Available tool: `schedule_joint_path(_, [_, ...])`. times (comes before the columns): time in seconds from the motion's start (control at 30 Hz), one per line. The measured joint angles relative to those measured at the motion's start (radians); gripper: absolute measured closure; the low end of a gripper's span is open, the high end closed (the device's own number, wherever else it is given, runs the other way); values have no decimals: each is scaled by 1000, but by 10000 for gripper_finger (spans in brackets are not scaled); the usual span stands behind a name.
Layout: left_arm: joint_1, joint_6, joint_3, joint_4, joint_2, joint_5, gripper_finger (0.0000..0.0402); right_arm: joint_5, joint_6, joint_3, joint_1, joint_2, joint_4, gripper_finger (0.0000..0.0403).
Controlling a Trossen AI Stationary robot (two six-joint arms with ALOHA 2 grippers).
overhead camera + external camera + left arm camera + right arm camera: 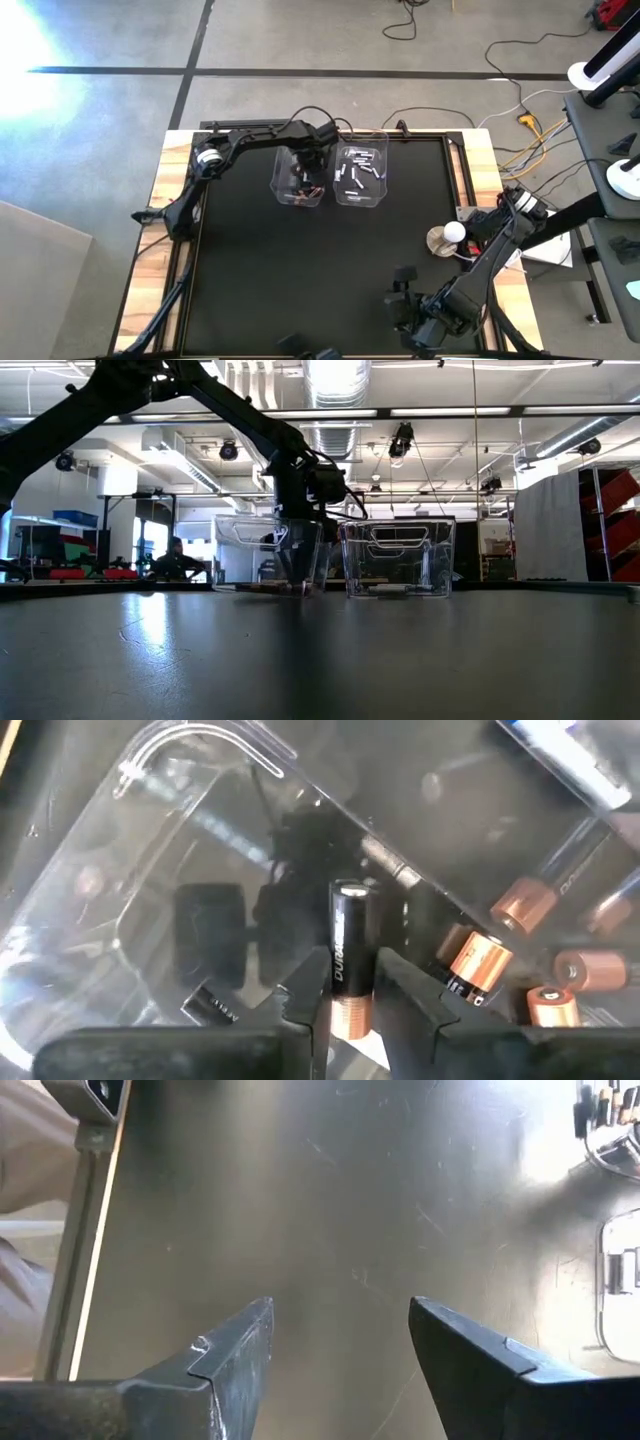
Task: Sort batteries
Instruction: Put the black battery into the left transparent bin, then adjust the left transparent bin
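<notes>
The left gripper (352,990) is held down inside the left clear plastic bin (299,178) at the far side of the black desk (300,270). A black-and-copper cylindrical battery (350,958) is pinched between its jaws, long axis running out along the fingers, copper end nearest the wrist (release judged imminent). About four more copper-tipped batteries (478,960) lie just beside it on the bin floor. Two bins are counted; the right clear plastic bin (361,175) holds several silvery batteries (357,170). The right gripper (340,1340) waits near, jaws spread, over bare desk.

Clear glossy plastic bins (299,178), copper-capped glossy black battery (350,960), scuffed matt table (380,1230)
</notes>
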Motion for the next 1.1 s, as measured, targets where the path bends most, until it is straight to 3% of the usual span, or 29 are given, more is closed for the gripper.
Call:
schedule_joint_path(0.33, [3,0,-5,-29,-46,-39,297,33,26,0,-13,-62,-54,137])
schedule_joint_path(0.53, [3,4,-5,-106,-157,-31,269,37,35,-13,-38,-74,-80,126])
schedule_joint_path(0.7, [-9,6,-20,-267,-281,-25,263,36,43,-31,-49,-76,-82,124])
schedule_joint_path(0.8, [-26,9,-69,-363,-364,-28,263,35,57,-33,-48,-76,-81,127])
schedule_joint_path(0.9, [-42,5,-154,-407,-463,-101,263,34,63,-34,-45,-76,-81,129])
schedule_joint_path(1.0, [-46,3,-274,-390,-575,-170,263,34,63,-34,-45,-76,-81,126])
schedule_joint_path(1.1, [-46,38,-422,-325,-663,-174,263,34,54,-35,-47,-76,-81,122])
